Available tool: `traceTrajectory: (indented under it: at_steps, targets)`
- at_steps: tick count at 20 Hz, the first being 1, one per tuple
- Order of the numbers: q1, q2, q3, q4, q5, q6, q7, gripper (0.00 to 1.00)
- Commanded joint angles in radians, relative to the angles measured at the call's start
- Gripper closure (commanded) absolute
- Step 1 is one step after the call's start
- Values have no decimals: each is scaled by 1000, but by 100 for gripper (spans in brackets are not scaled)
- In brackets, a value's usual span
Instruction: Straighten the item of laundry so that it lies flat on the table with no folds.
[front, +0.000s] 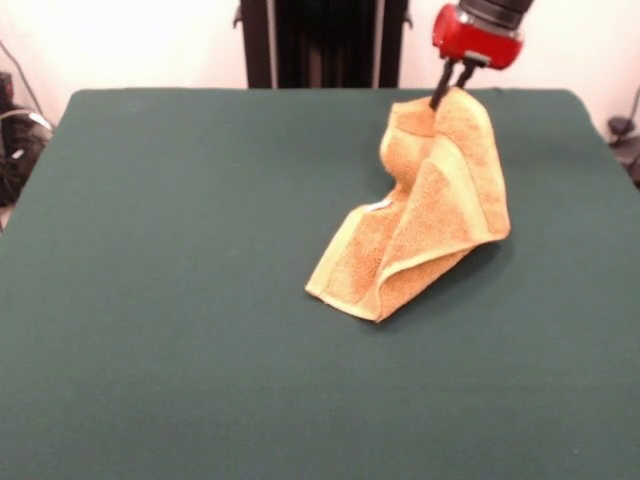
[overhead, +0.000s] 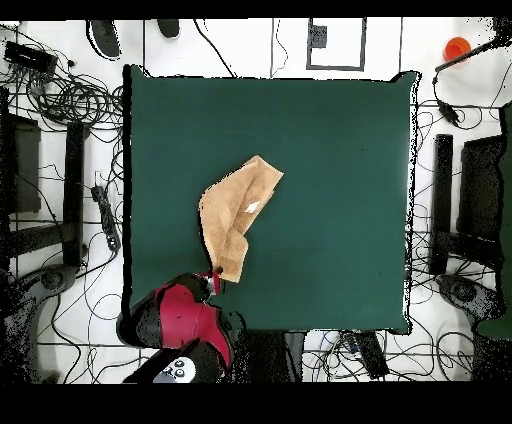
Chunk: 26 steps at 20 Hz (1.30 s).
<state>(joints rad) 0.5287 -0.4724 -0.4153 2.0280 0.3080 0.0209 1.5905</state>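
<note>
A dark green counter (front: 180, 330) fills the front view, with a white wall and the black pedestal (front: 322, 42) behind it. From overhead, the counter (overhead: 330, 150) sits on a pale floor strewn with black cables (overhead: 70, 95), an orange object (overhead: 457, 47) near one corner. The red arm's claw (front: 450, 88) pinches one corner of the orange-tan towel (front: 425, 215), lifting it near the counter's pedestal side. The towel (overhead: 238, 212) hangs draped and folded, its long axis slanting from the raised corner down to a lower edge resting on the felt. The claw (overhead: 216, 279) shows beside the towel's end.
</note>
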Motion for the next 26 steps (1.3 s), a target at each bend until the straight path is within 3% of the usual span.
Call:
traceTrajectory:
  at_steps: [1,5,11,26]
  targets:
    - [63,137,26,15,150,-58,370,100]
    - [92,187,30,9,212,-107,414,100]
    - [92,191,57,13,238,-107,426,100]
    - [9,156,133,18,204,-45,422,100]
